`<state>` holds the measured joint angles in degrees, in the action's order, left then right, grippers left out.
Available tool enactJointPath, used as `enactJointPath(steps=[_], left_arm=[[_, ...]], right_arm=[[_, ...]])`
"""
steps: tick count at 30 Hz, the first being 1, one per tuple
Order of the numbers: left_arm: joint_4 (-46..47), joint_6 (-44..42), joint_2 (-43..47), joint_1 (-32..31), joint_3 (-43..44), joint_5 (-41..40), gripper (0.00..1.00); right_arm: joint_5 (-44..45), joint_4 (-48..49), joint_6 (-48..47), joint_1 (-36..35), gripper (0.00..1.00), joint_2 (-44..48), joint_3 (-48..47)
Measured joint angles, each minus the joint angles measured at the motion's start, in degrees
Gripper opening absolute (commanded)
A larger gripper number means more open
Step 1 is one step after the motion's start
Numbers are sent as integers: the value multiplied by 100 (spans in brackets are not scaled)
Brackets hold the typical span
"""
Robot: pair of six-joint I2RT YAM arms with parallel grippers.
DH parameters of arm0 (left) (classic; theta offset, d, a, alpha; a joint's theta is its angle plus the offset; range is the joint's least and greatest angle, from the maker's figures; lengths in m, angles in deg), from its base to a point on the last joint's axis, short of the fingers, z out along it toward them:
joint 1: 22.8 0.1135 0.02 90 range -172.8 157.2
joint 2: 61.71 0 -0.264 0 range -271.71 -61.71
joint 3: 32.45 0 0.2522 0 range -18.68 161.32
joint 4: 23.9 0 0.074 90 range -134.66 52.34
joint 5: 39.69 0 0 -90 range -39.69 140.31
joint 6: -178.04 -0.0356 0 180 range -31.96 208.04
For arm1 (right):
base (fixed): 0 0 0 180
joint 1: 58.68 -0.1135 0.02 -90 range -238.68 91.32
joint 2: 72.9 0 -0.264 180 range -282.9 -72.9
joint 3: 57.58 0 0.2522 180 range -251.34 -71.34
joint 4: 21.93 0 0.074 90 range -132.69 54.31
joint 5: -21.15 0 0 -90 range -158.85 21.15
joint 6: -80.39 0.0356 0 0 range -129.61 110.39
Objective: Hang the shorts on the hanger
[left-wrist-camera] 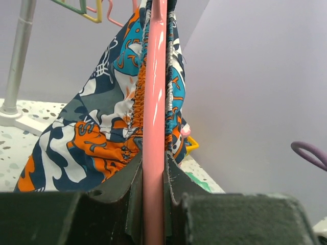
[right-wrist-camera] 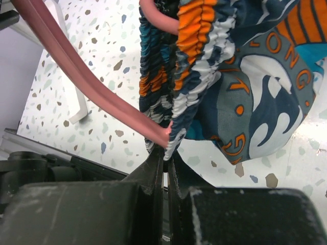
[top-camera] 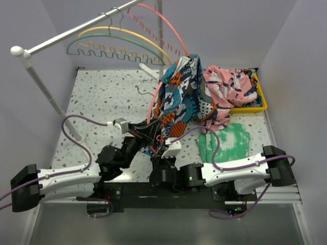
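Note:
The shorts [top-camera: 180, 91], printed teal, navy, orange and white, hang bunched over the pink hanger [top-camera: 153, 104], which is held up above the table middle. My left gripper [top-camera: 145, 131] is shut on the hanger's pink bar; in the left wrist view the bar [left-wrist-camera: 155, 117] runs straight up between the jaws of that gripper [left-wrist-camera: 154, 204], with the shorts [left-wrist-camera: 97, 138] draped on both sides. My right gripper [top-camera: 166, 149] is shut on the shorts' elastic waistband edge; the right wrist view shows this gripper [right-wrist-camera: 166, 155] pinching that edge of the shorts [right-wrist-camera: 255, 92] beside the hanger arm [right-wrist-camera: 92, 87].
A yellow tray [top-camera: 261, 99] at the back right holds a pink-white-navy garment [top-camera: 230, 88]. A green tie-dye cloth [top-camera: 227, 144] lies flat in front of it. A white rail [top-camera: 66, 33] at the back left carries yellow and green hangers [top-camera: 117, 40] and another pink one [top-camera: 166, 23].

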<state>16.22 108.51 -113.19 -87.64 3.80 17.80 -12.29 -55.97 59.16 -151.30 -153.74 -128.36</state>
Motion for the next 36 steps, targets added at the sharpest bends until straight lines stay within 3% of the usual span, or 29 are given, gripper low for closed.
enactJointPath(steps=[12,22,27,36], left_arm=[[1117,-2317,-664,-898,26,-1152,0],[1246,-2758,-925,-1036,339,-1220,0],[577,-2669,-737,-1058,739,-1078,0],[-3161,-1864,-50,-1056,2487,-612,0]], right_arm=[[-374,-210,155,-72,0,761,129],[-505,-306,-498,-96,0,1147,-245],[-444,-402,-1108,-103,0,1322,-765],[-404,-496,-2260,-107,0,1862,-1462]])
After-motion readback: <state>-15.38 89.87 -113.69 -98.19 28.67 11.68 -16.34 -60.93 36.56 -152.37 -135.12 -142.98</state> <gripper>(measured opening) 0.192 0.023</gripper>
